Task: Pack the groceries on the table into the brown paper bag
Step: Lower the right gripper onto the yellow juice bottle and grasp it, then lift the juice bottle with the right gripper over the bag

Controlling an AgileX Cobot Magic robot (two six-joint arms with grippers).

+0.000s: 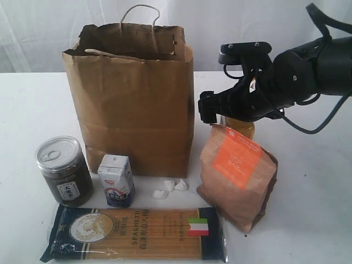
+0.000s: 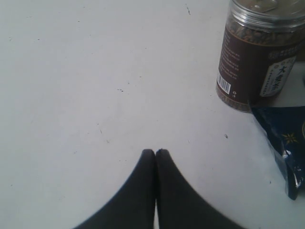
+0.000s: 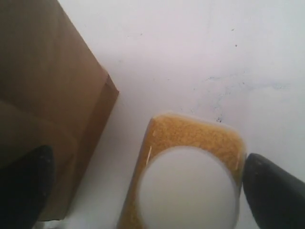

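**Right tool spread over the yellow bottle; left tool shut above bare bench**

The brown paper bag (image 1: 132, 99) stands upright and open-mouthed at the back middle of the white bench (image 1: 313, 214). In front of it, from the left, stand the dark jar (image 1: 63, 171) with its silver pull-tab lid and the small white-blue carton (image 1: 116, 180). The spaghetti pack (image 1: 135, 234) lies flat along the front edge. A few white crumpled bits (image 1: 169, 187) lie near the bag's foot.

To the right of the bag the orange-labelled brown pouch (image 1: 237, 176) stands leaning. Just behind it is the small yellow bottle (image 1: 237, 127), mostly hidden in the exterior view.

The right tool (image 1: 234, 113) hangs over that bottle with its jaws spread wide, one finger to each side of the white cap, and grips nothing. One fingertip (image 3: 271, 191) sits just beside the bottle; whether it touches cannot be told.

The left tool (image 2: 155, 155) is closed tip to tip on nothing, over bare bench near the dark jar.
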